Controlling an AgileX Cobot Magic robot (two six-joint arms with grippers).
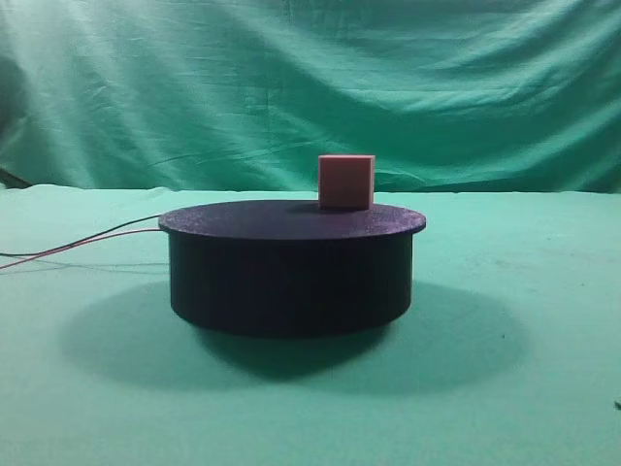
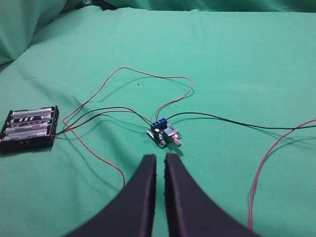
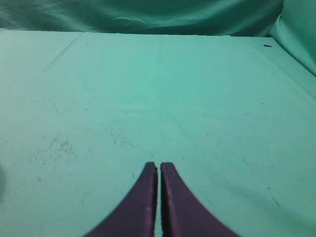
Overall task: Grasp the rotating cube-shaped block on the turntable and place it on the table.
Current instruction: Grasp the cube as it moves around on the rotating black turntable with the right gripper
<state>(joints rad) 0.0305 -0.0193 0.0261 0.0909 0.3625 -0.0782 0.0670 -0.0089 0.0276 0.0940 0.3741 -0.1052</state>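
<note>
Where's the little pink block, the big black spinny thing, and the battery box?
cube-shaped block (image 1: 345, 182), exterior high view, middle of its front face.
turntable (image 1: 289, 282), exterior high view, front of its black side wall.
battery box (image 2: 30, 128), left wrist view, on the batteries' tops.

left tool (image 2: 160, 163) and right tool (image 3: 159, 170): only the finger tips show, bodies cut off by the bottom edge. red wire (image 2: 266, 163) right of the left tool runs out of frame.
</note>
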